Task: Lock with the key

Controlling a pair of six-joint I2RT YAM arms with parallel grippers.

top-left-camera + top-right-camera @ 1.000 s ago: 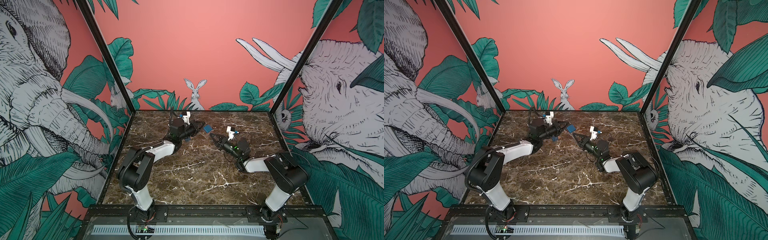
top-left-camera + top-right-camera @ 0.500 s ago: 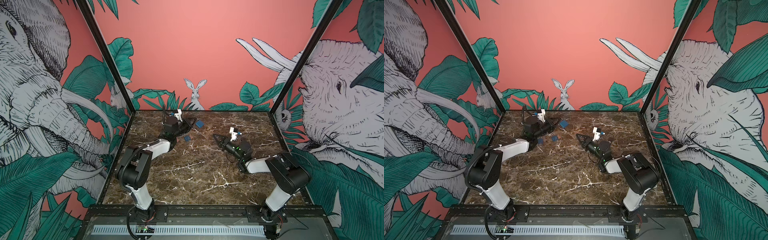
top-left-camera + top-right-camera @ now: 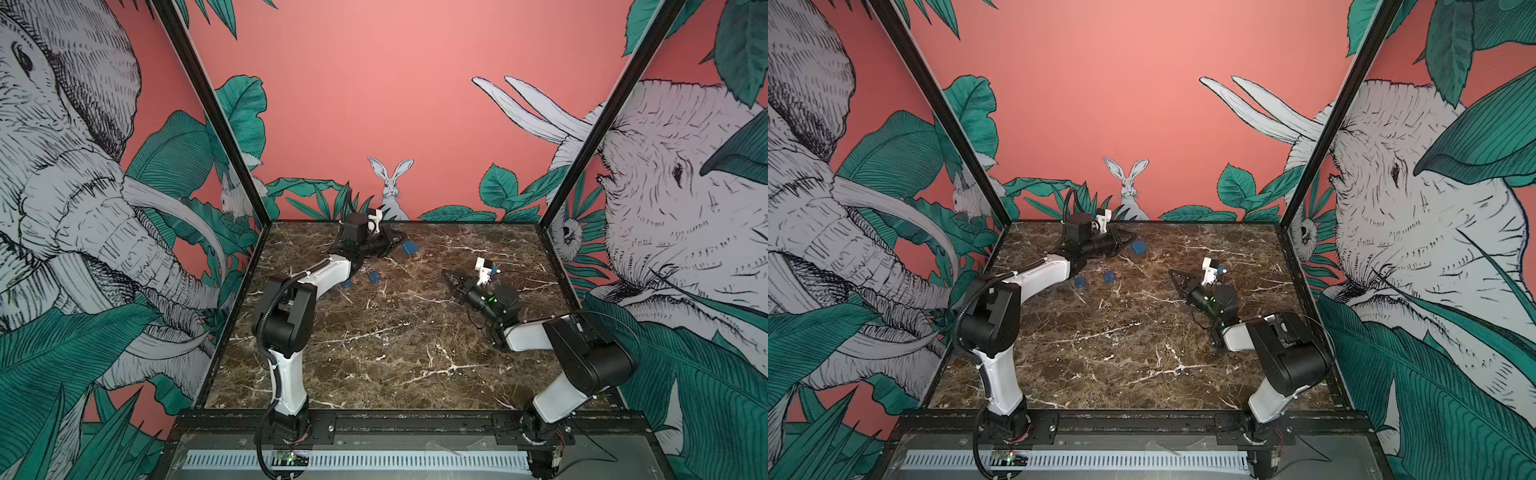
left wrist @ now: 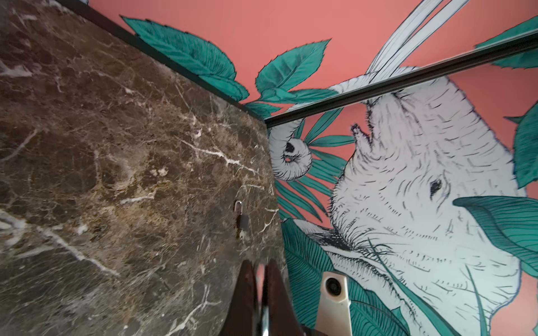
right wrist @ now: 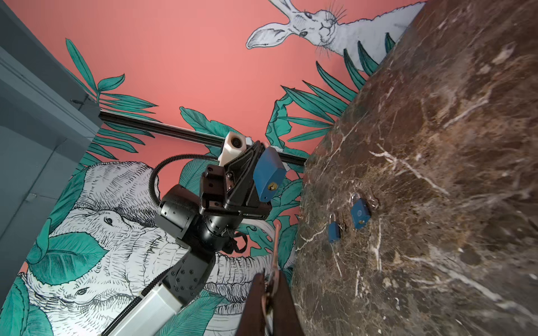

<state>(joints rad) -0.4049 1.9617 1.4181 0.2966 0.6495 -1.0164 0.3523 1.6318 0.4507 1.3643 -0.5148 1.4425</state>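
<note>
left gripper [image 3: 397, 240] is closed on a blue padlock [image 3: 409, 248], held off the table [image 3: 374, 353] near its far edge, left of middle. The brass keyhole end shows in the right wrist view. right gripper [image 3: 444, 273] is pinched shut on a thin coppery shaft, looks like the key [image 5: 275, 247]. It hovers right of table centre, well apart from the held lock. A second blue padlock [image 3: 375, 276] and a third blue padlock [image 3: 346, 284] lie flat, left of centre. A small grey padlock [image 4: 244, 221] lies near the right edge.
</note>
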